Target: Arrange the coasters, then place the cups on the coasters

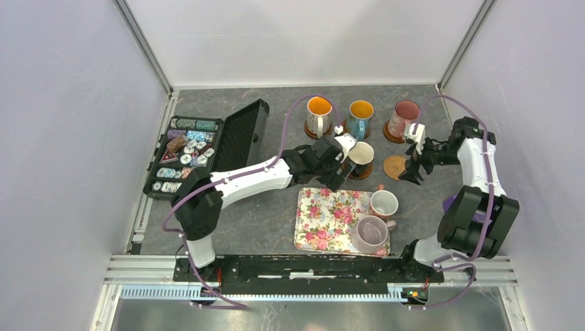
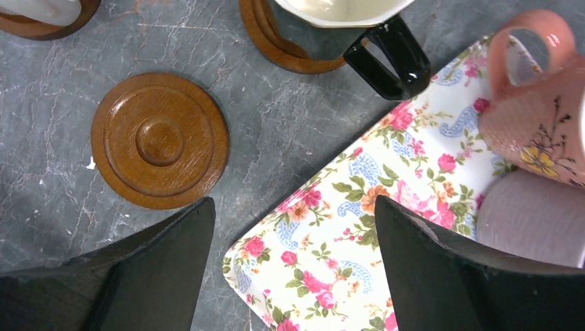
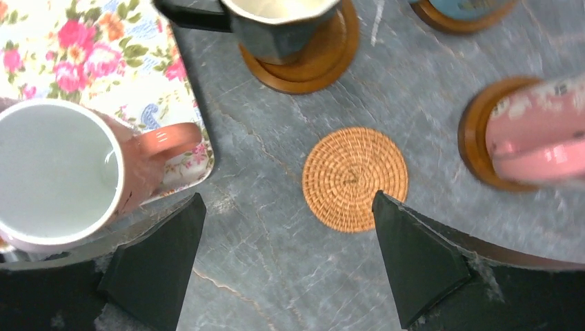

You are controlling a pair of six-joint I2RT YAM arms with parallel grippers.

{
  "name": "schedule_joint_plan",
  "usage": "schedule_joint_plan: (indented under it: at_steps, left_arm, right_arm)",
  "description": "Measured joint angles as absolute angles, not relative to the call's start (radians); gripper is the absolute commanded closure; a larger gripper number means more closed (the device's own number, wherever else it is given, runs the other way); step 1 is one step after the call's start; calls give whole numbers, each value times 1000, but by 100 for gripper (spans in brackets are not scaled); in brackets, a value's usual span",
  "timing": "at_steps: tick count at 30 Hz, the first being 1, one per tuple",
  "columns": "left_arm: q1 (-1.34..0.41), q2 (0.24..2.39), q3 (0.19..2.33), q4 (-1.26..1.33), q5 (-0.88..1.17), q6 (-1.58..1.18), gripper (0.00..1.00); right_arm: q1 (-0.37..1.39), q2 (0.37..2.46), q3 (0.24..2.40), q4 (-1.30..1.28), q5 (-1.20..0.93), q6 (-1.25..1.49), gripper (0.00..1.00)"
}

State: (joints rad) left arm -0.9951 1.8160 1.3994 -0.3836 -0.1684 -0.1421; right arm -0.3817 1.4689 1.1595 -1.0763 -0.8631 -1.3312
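Pink mug (image 3: pixel 58 172), handle toward the bare woven coaster (image 3: pixel 354 178), sits nearer my spread right fingers (image 1: pixel 412 175); left fingers (image 1: pixel 336 178) spread too.

Arm links: white shells on left arm (image 1: pixel 241 183) and right arm (image 1: pixel 476 162)
Joints: rounded black housings
Cables: a purple cable (image 1: pixel 286 127) looped along each arm
Left tool (image 2: pixel 293 214): matte black, wedge-shaped fingers (image 2: pixel 172 255)
Right tool (image 3: pixel 286 207): matching black wedges, edges lightly scuffed
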Motion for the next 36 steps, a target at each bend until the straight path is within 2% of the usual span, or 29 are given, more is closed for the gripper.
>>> schedule_joint_plan:
  at_steps: [7,12,19,36]
  left_arm:
    - [-967,1764,1354,-367,-49,-91,4]
    - [-942,1748,1347,-364,7,-67,4]
    - [-930,1743,1347,-364,31,-65,4]
    - [-920,1743,1347,-364,38,-65,4]
  right_arm:
    - [-290,1462,1140,-1193,-818,-1811,1]
    - [-252,1432,1066,-1225,-761,-1987,1]
    - [-228,1385,972,-1236,-684,-2037,2]
    - [-112,1381,929,-1236,-651,-2037,2]
